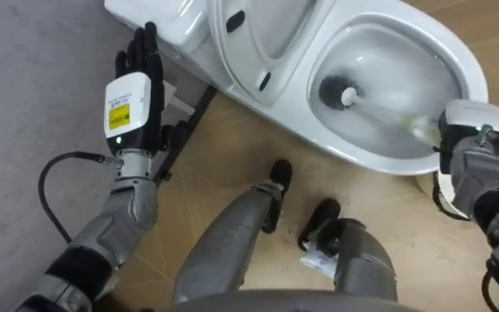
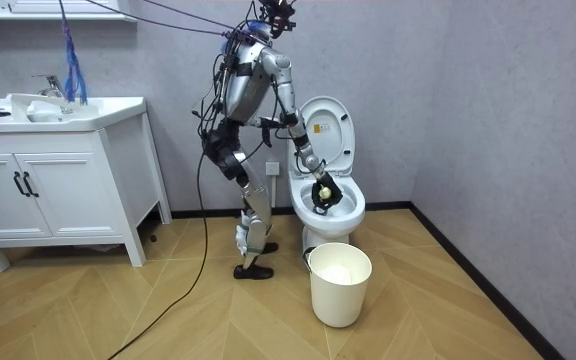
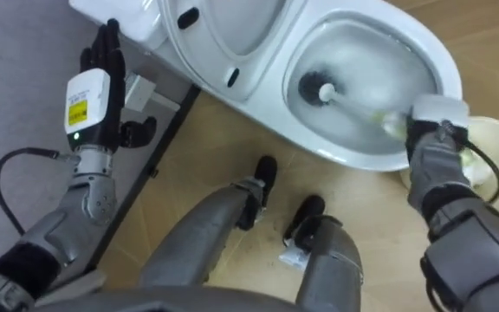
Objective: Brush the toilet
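Observation:
The white toilet (image 1: 462,65) stands before me with its lid (image 1: 262,39) up. A toilet brush with a dark bristle head (image 1: 336,92) is down in the bowl, its pale handle (image 1: 388,114) slanting up to the near right rim. My right hand (image 1: 468,134) is shut on that handle at the rim, and it is seen at the bowl in the room view (image 2: 320,192). My left hand (image 1: 137,91) is open with its fingers straight, held up beside the tank at the left, touching nothing.
A cream waste bin (image 2: 340,285) stands on the wooden floor just in front of the toilet, its rim (image 3: 492,143) under my right arm. A white vanity with a sink (image 2: 58,170) is at the room view's left. Grey walls close the corner.

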Robot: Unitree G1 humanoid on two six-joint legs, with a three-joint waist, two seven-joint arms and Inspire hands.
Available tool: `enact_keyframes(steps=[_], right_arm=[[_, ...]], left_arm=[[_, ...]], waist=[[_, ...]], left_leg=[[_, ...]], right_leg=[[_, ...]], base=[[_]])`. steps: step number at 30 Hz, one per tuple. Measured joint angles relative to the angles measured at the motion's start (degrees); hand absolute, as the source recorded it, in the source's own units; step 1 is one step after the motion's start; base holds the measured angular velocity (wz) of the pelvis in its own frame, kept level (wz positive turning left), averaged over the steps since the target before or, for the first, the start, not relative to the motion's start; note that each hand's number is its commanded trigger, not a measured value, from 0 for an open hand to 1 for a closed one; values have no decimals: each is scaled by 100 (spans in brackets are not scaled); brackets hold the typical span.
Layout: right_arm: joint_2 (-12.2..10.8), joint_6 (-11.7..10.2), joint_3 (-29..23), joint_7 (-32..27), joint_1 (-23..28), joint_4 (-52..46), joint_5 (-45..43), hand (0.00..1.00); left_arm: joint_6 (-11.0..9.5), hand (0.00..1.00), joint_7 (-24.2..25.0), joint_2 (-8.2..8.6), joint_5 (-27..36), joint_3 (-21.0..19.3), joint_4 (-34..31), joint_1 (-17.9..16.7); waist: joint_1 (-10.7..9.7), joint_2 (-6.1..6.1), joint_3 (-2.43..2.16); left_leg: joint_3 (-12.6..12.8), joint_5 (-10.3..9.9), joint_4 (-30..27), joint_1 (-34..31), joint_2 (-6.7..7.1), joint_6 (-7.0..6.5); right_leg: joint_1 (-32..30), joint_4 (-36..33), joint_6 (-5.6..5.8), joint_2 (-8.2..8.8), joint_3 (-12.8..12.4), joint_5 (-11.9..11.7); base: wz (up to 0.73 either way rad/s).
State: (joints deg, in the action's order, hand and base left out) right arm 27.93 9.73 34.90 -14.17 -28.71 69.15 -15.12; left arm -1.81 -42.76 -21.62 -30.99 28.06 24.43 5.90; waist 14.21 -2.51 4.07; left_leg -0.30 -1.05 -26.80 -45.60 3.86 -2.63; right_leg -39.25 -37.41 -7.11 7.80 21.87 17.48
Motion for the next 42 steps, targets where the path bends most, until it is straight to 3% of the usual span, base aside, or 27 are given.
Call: enact_keyframes(steps=[2,4,6,9,17,18,19,22,26,29,31,33,35,37,42], right_arm=[[0,-153,-360,-14,-58,115,1028,100],[0,-213,-576,73,-103,366,1823,100],[-5,-215,-612,208,-100,417,2161,100],[-104,-232,-698,396,-74,425,2494,100],[-421,-550,-1228,750,594,717,3631,100],[-483,-604,-1300,777,758,778,3843,100],[-525,-646,-1384,813,954,807,3991,100],[-579,-646,-1507,813,1279,899,3999,100],[-630,-666,-1609,880,1642,891,3927,100],[-681,-729,-1784,1024,1907,879,3893,100],[-808,-788,-1894,1055,2205,809,3718,100],[-906,-788,-2038,1059,2476,677,3693,100],[-987,-791,-2111,1079,2606,640,3675,100],[-1050,-877,-2280,1127,2776,625,3476,100],[-1173,-922,-2502,1118,2974,591,3130,100]], left_arm=[[-6,0,-55,-54,-5,-5,-39,-10],[-40,0,-101,-55,-15,-31,-62,-1],[-70,0,-78,-56,-7,-53,-74,-2],[-100,0,-6,-50,-13,-119,-70,6],[-47,0,348,47,-370,-271,181,-29],[-47,0,362,48,-372,-281,211,-95],[-50,0,368,53,-372,-318,209,-173],[-53,0,368,53,-598,-443,207,-296],[-74,0,347,58,-862,-655,215,-391],[-112,0,354,66,-1035,-864,271,-579],[-115,0,423,72,-1077,-1011,258,-923],[-114,0,508,90,-1077,-1032,252,-1171],[-121,0,595,134,-1079,-1086,248,-1371],[-129,0,635,325,-1076,-1272,247,-1590],[-252,0,749,406,-982,-1507,162,-1956]], waist=[[-68,95,16],[-158,215,69],[-204,253,66],[-300,263,62],[-460,252,49],[-474,261,7],[-486,259,-79],[-549,232,-190],[-687,246,-213],[-803,274,-261],[-990,290,-270],[-1003,342,-307],[-1047,377,-331],[-1100,413,-356],[-1127,488,-420]], left_leg=[[-10,7,-14,-71,41,-7],[-36,13,-65,-87,110,-15],[-6,14,-110,-95,121,-18],[5,21,-195,-71,136,-34],[1,-88,-134,471,203,-182],[0,-87,-67,605,206,-182],[-4,-87,-23,703,207,-182],[14,-100,95,992,210,-206],[15,-112,306,1502,218,-232],[14,-103,538,1854,245,-222],[2,-123,676,2193,242,-251],[9,-131,827,2440,248,-264],[0,-137,960,2651,241,-275],[-13,-138,1125,2950,245,-277],[-37,-180,1318,3390,245,-330]], right_leg=[[-104,-103,4,53,1,41],[-143,-259,18,159,-2,104],[-143,-309,39,192,-2,120],[-111,-352,89,213,-34,118],[439,-286,272,226,-95,93],[571,-201,309,221,-88,80],[679,-116,338,216,-70,63],[978,47,405,201,-67,13],[1450,316,472,154,-93,-30],[1801,525,523,132,-125,-72],[2170,765,592,58,-140,-133],[2379,921,601,35,-169,-136],[2598,1119,644,-4,-149,-162],[2930,1384,682,-47,-125,-215],[3469,1817,706,-150,-130,-273]], base=[[13],[10],[2],[-2],[-3],[-5],[-4],[-4],[-4],[-6],[0],[-4],[-4],[0],[2]])
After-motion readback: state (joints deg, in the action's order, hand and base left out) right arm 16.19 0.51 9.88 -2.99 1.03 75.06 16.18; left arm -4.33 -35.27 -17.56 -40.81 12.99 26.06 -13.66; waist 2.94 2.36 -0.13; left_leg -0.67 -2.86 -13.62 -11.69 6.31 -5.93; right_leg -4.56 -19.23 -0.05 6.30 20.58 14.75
